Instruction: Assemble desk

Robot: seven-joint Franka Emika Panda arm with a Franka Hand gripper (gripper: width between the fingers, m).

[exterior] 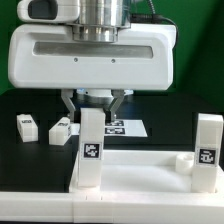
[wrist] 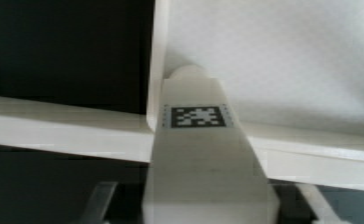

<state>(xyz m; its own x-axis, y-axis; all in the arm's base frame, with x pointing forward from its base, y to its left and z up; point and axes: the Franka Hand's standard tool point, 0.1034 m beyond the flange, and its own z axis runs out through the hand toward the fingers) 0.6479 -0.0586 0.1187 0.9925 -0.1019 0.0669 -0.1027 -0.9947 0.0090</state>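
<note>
One white leg (wrist: 204,160) is standing upright at the tabletop (exterior: 140,165) corner, directly under the hand (exterior: 92,118), which is pinching its top; I think an uneven squeeze is threatening to tilt it and jam its socket.

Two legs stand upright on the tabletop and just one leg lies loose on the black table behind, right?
Not quite: the exterior view shows two lying on the black table, one loose leg and a second loose leg beside it. One upright leg and the other upright leg do stand on the tabletop.
</note>
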